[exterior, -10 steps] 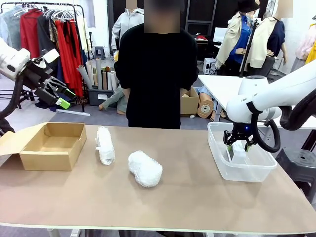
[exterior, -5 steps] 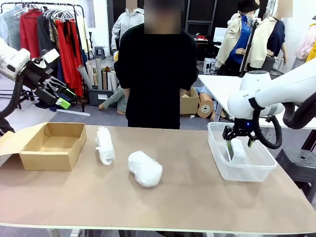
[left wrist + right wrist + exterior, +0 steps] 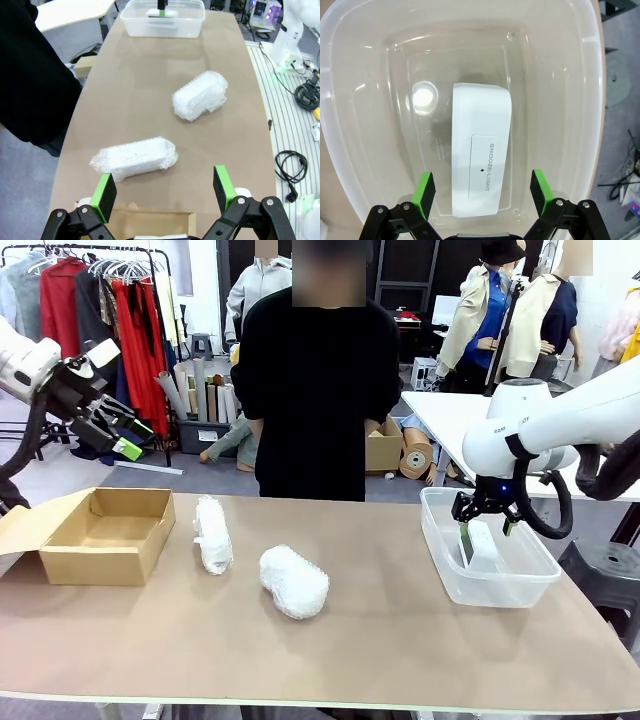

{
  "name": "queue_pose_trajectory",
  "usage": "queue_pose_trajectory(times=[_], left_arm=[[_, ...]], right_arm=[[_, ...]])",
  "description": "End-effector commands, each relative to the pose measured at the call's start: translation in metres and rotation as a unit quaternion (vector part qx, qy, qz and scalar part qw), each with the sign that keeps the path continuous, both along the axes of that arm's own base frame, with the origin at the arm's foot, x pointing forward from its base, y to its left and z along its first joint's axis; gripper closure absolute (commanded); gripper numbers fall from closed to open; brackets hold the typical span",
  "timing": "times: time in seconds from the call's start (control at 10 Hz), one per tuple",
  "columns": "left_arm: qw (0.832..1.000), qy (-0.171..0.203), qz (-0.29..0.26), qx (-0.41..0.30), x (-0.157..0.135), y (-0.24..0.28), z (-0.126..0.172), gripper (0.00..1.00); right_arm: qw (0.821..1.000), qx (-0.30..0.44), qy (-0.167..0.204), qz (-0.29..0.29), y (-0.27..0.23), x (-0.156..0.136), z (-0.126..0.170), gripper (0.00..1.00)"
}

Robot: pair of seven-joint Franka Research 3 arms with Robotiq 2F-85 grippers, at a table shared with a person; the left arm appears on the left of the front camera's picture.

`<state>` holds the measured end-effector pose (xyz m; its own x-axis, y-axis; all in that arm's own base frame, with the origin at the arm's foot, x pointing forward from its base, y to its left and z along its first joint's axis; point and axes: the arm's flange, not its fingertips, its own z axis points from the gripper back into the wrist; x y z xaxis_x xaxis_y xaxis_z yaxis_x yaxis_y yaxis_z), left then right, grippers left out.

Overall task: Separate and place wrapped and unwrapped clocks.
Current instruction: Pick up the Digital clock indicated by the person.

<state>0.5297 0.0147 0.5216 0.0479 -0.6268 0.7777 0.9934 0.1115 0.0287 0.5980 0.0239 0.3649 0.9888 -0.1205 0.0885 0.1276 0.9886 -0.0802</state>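
A: Right wrist view: where is the bare clock?
B: In the clear tub, with the right gripper spread wide and empty over it.
A: And the left gripper?
B: Wide too, holding nothing. The slim roll and the fat oval bundle lie apart on the table.

Right tool hangs pointing down over the table's right end, fingers spread wide (gripping nothing). Left tool is held high over the table's left end, equally spread, tilted downward.
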Motion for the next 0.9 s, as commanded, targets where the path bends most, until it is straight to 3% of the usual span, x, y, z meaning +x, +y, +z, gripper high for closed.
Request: queue_pose_trajectory(times=[0.0,0.1,0.6,0.7,0.8], left_arm=[[1.0,0.0,-0.001,-0.002,0.0,0.0,0.001,0.0],[1.0,0.0,-0.001,-0.002,0.0,0.0,0.001,0.0],[1.0,0.0,-0.001,-0.002,0.0,0.0,0.001,0.0],[1.0,0.0,-0.001,-0.002,0.0,0.0,0.001,0.0],[1.0,0.0,-0.001,-0.002,0.0,0.0,0.001,0.0]], right_arm=[[1.0,0.0,0.0,0.0,0.0,0.0,0.0,0.0],[0.999,0.037,-0.001,0.028,0.007,-0.005,0.015,0.0],[0.98,0.074,-0.004,0.185,0.02,-0.027,0.098,0.0],[0.966,0.109,0.016,0.234,0.021,-0.031,0.11,0.0],[0.928,0.157,0.037,0.335,0.021,-0.038,0.123,0.0]])
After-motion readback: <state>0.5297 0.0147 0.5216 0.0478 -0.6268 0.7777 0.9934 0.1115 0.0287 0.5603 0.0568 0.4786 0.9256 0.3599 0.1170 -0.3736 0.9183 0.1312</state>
